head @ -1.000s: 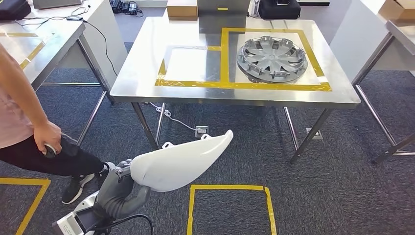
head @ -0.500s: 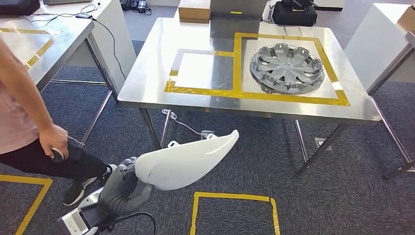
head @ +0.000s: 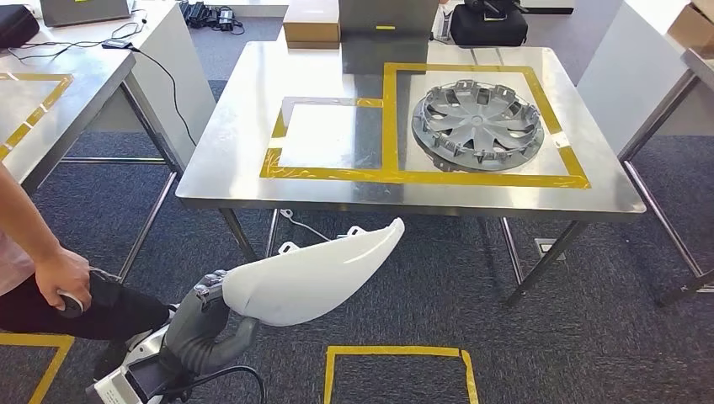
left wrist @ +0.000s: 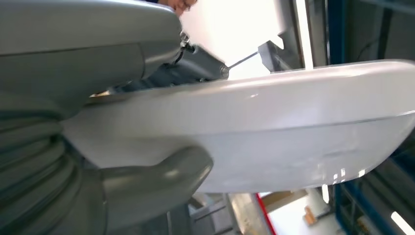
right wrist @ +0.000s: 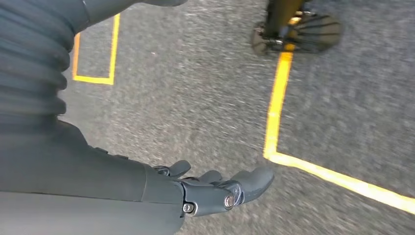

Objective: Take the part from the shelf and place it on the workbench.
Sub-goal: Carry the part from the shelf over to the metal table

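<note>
A grey wheel cover [head: 476,124] lies inside the right yellow-taped square, w/ a cardboard box [head: 312,22] and a black bag [head: 487,24] beyond the far edge of the same top. At left stands a 2nd steel table [head: 63,93] w/ yellow tape, a black cable and a laptop on it, and below it a person's hand [head: 64,279] holds a small dark object. The floor is dark grey carpet [head: 589,320] w/ a yellow tape rectangle [head: 394,372].

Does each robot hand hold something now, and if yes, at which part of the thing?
The left robot hand holds the white curved part at one end, thumb against one face. The right robot hand holds nothing; its fingers hang apart over the floor.
</note>
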Controlling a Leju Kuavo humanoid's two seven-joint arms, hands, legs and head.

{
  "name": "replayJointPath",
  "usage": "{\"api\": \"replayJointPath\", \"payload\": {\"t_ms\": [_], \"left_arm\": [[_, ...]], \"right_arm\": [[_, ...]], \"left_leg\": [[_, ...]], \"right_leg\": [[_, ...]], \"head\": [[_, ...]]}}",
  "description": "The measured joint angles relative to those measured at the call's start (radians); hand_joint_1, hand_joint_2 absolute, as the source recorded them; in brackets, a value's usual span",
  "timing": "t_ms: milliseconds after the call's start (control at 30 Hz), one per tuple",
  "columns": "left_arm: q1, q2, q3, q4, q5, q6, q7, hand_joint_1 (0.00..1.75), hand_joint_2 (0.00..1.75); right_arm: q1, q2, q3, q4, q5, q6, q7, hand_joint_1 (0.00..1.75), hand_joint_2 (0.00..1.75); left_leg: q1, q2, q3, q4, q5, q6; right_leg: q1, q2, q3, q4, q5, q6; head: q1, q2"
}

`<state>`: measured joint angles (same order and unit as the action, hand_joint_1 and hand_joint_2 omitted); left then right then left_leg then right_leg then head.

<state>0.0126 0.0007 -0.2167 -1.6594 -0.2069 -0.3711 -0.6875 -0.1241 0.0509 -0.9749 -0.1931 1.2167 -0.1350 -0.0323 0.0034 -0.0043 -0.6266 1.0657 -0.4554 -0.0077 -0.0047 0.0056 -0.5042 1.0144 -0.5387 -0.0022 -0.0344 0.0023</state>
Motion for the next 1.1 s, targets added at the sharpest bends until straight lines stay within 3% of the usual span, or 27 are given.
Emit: {"api": "replayJointPath", "payload": {"t_ms": [100, 167, 200, 300, 333, 367, 433, 467, 533, 567, 667, 733, 800, 833, 867, 900, 967, 1033, 1100], "left_arm": [[-0.004, 0.0, -0.001, -0.004, -0.003, 0.0, 0.004, 1.75, 1.75], [-0.011, 0.002, 0.0, -0.005, -0.002, 0.0, 0.002, 1.75, 1.75], [-0.015, 0.002, 0.0, -0.005, -0.002, 0.0, 0.0, 1.75, 1.75], [-0.019, 0.002, 0.0, -0.004, -0.001, 0.0, -0.003, 1.75, 1.75], [-0.019, 0.002, -0.001, -0.004, -0.001, 0.0, -0.003, 1.75, 1.75], [-0.019, 0.002, -0.001, -0.004, -0.001, 0.0, -0.003, 1.75, 1.75], [-0.021, 0.001, -0.001, -0.004, -0.001, 0.0, -0.003, 1.75, 1.75], [-0.023, 0.001, -0.001, -0.003, -0.001, 0.0, -0.003, 1.75, 1.75], [-0.03, 0.002, -0.002, 0.001, -0.001, -0.001, -0.004, 1.75, 1.75], [-0.035, 0.002, -0.002, 0.004, -0.001, -0.002, -0.004, 1.75, 1.75], [-0.051, 0.002, -0.003, 0.015, 0.0, -0.004, -0.006, 1.75, 1.75], [-0.067, 0.002, -0.004, 0.022, 0.001, -0.004, -0.006, 1.75, 1.75], [-0.076, 0.002, -0.004, 0.029, 0.001, -0.005, -0.005, 1.75, 1.75], [-0.077, 0.002, -0.004, 0.032, 0.001, -0.005, -0.004, 1.75, 1.75], [-0.078, 0.002, -0.004, 0.035, 0.001, -0.006, -0.004, 1.75, 1.75], [-0.078, 0.003, -0.004, 0.036, 0.001, -0.005, -0.004, 1.75, 1.75], [-0.079, 0.005, -0.004, 0.036, 0.001, -0.003, -0.004, 1.75, 1.75], [-0.075, 0.007, -0.004, 0.034, 0.0, -0.001, -0.004, 1.75, 1.75], [-0.068, 0.009, -0.005, 0.027, 0.0, 0.001, -0.004, 1.75, 1.75]], "right_arm": [[-0.002, -0.001, 0.0, 0.0, -0.001, -0.017, -0.009, 0.0, 1.75], [-0.005, -0.001, 0.0, -0.001, 0.003, -0.033, -0.01, 0.0, 1.75], [-0.008, 0.0, 0.0, -0.001, 0.005, -0.044, -0.009, 0.0, 1.75], [-0.013, 0.001, 0.0, -0.001, 0.004, -0.064, -0.009, 0.0, 1.75], [-0.013, 0.001, 0.0, -0.001, 0.002, -0.067, -0.01, 0.0, 1.75], [-0.013, 0.001, 0.0, -0.001, 0.0, -0.069, -0.012, 0.0, 1.75], [-0.013, 0.001, -0.001, -0.001, -0.004, -0.074, -0.015, 0.0, 1.75], [-0.013, 0.001, -0.002, -0.001, -0.007, -0.076, -0.015, 0.0, 1.75], [-0.012, 0.001, -0.004, -0.001, -0.012, -0.078, -0.02, 0.0, 1.75], [-0.011, 0.001, -0.005, -0.001, -0.014, -0.078, -0.023, 0.0, 1.75], [-0.009, 0.002, -0.006, -0.001, -0.022, -0.083, -0.03, 0.0, 1.75], [-0.011, 0.003, -0.009, -0.001, -0.025, -0.087, -0.03, 0.0, 1.75], [-0.011, 0.004, -0.013, -0.001, -0.025, -0.09, -0.026, 0.0, 1.75], [-0.01, 0.004, -0.014, -0.001, -0.025, -0.092, -0.023, 0.0, 1.75], [-0.009, 0.005, -0.016, -0.001, -0.024, -0.093, -0.019, 0.0, 1.75], [-0.008, 0.005, -0.017, -0.001, -0.023, -0.093, -0.016, 0.0, 1.75], [-0.008, 0.007, -0.019, -0.001, -0.019, -0.094, -0.013, 0.0, 1.75], [-0.011, 0.008, -0.02, -0.001, -0.014, -0.093, -0.012, 0.0, 1.75], [-0.014, 0.009, -0.02, -0.001, -0.01, -0.091, -0.01, 0.0, 1.75]], "left_leg": [[-0.001, -0.001, 0.011, -0.025, -0.002, 0.022], [0.002, -0.002, 0.024, -0.029, -0.006, 0.034], [0.003, -0.002, 0.031, -0.031, -0.011, 0.039], [0.003, -0.001, 0.046, -0.032, -0.028, 0.046], [0.003, -0.002, 0.053, -0.032, -0.035, 0.046], [0.003, -0.002, 0.062, -0.032, -0.042, 0.044], [0.003, -0.003, 0.084, -0.032, -0.058, 0.04], [0.002, -0.003, 0.093, -0.032, -0.065, 0.036], [0.0, -0.003, 0.104, -0.033, -0.076, 0.025], [-0.001, -0.003, 0.108, -0.031, -0.076, 0.018], [-0.001, -0.002, 0.11, -0.003, -0.084, 0.0], [0.001, -0.001, 0.064, 0.085, -0.118, -0.008], [0.002, -0.001, -0.015, 0.206, -0.167, -0.013], [0.002, -0.001, -0.046, 0.241, -0.178, -0.014], [0.002, -0.001, -0.061, 0.242, -0.166, -0.014], [0.002, -0.001, -0.058, 0.206, -0.132, -0.012], [0.0, 0.0, -0.022, 0.073, -0.04, -0.006], [-0.003, 0.001, 0.004, -0.008, -0.012, 0.005], [-0.004, 0.001, 0.011, -0.016, -0.02, 0.019]], "right_leg": [[0.003, -0.001, 0.006, 0.005, -0.007, 0.018], [0.002, -0.001, -0.011, 0.046, -0.01, 0.027], [0.0, -0.001, -0.039, 0.094, -0.023, 0.032], [-0.003, -0.002, -0.163, 0.268, -0.085, 0.042], [-0.003, -0.002, -0.19, 0.288, -0.084, 0.043], [-0.003, -0.002, -0.198, 0.273, -0.06, 0.041], [-0.003, -0.002, -0.167, 0.153, 0.035, 0.034], [-0.001, -0.003, -0.145, 0.091, 0.064, 0.031], [0.005, -0.004, -0.121, 0.022, 0.079, 0.022], [0.006, -0.004, -0.118, 0.018, 0.069, 0.017], [0.001, -0.003, -0.094, 0.008, 0.076, -0.002], [-0.001, -0.002, -0.078, 0.005, 0.069, -0.01], [-0.001, -0.002, -0.067, 0.005, 0.057, -0.014], [-0.001, -0.002, -0.06, 0.005, 0.05, -0.015], [-0.001, -0.001, -0.051, 0.005, 0.042, -0.014], [-0.001, 0.0, -0.04, 0.005, 0.034, -0.013], [0.0, 0.002, -0.015, 0.006, 0.016, -0.008], [0.003, 0.002, -0.003, 0.007, 0.0, 0.003], [0.005, 0.002, 0.001, 0.012, -0.007, 0.015]], "head": [[0.001, 0.0], [0.004, 0.0], [0.007, 0.0], [0.016, 0.0], [0.018, 0.0], [0.021, 0.0], [0.026, 0.0], [0.028, 0.0], [0.031, 0.0], [0.031, 0.0], [0.028, 0.0], [0.021, 0.0], [0.014, 0.0], [0.012, 0.0], [0.01, 0.0], [0.008, 0.0], [0.003, 0.0], [-0.001, 0.0], [0.0, 0.0]]}}
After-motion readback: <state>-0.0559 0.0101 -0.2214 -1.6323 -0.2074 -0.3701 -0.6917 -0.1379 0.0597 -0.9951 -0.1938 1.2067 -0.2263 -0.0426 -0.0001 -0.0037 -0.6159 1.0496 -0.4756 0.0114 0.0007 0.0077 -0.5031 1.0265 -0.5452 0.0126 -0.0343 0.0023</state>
